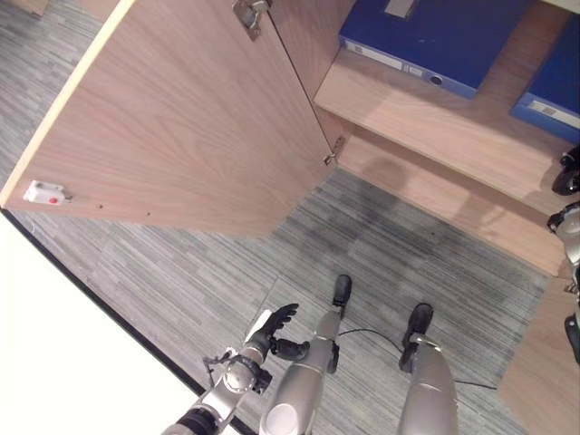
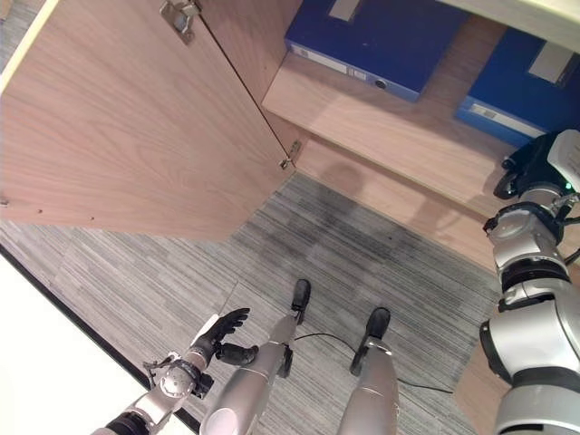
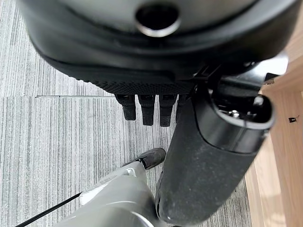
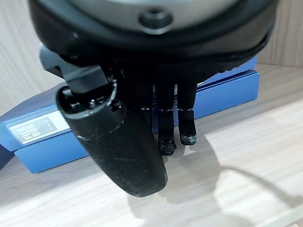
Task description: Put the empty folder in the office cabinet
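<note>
Two blue folders lie flat on a shelf [image 1: 408, 113] of the open wooden cabinet: one on the left [image 2: 381, 41] and one on the right [image 2: 517, 86]. My right hand [image 2: 535, 163] hovers at the shelf's front edge, just in front of the right folder [image 4: 227, 92]. Its fingers [image 4: 165, 127] are curled closed and hold nothing. My left hand [image 1: 275, 324] hangs low over the carpet, open and empty, and its fingers [image 3: 151, 109] are relaxed.
The cabinet door [image 1: 181, 118] stands swung wide open to the left, over the grey carpet [image 1: 362, 254]. A lower wooden shelf [image 1: 453, 199] runs under the folders' shelf. A white surface [image 1: 54, 344] fills the lower left corner.
</note>
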